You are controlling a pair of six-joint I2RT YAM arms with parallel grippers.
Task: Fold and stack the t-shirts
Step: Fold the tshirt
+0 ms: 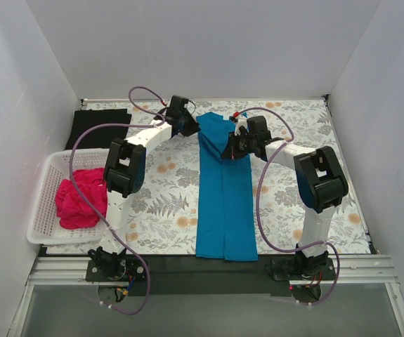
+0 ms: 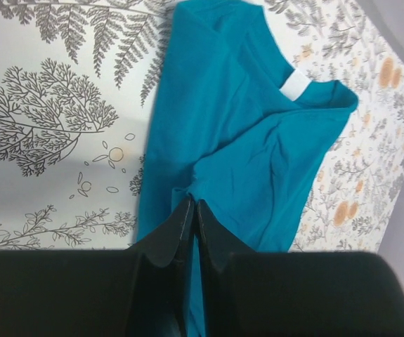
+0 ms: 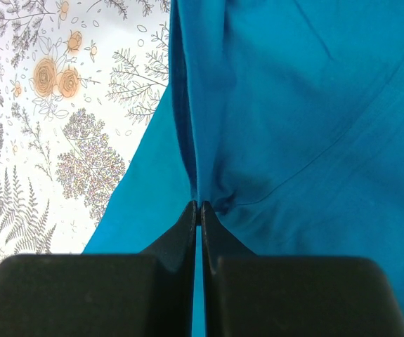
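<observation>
Teal-blue cloth runs down the middle of the floral counter [image 1: 159,203]: the teal-blue t-shirt [image 1: 224,210] lies as a long narrow strip, its near hem at the counter's near edge. Its far end is rumpled and gripped from 2 sides. The left pincer [image 2: 193,214] is pressed together on a fold of the shirt, with the collar label beyond it. The right pincer [image 3: 198,210] is likewise closed on a ridge of the same cloth. At the far left corner the black t-shirt [image 1: 98,126] lies flat. The magenta-pink t-shirt [image 1: 79,200] sits crumpled in the white basket [image 1: 41,210] at the left.
</observation>
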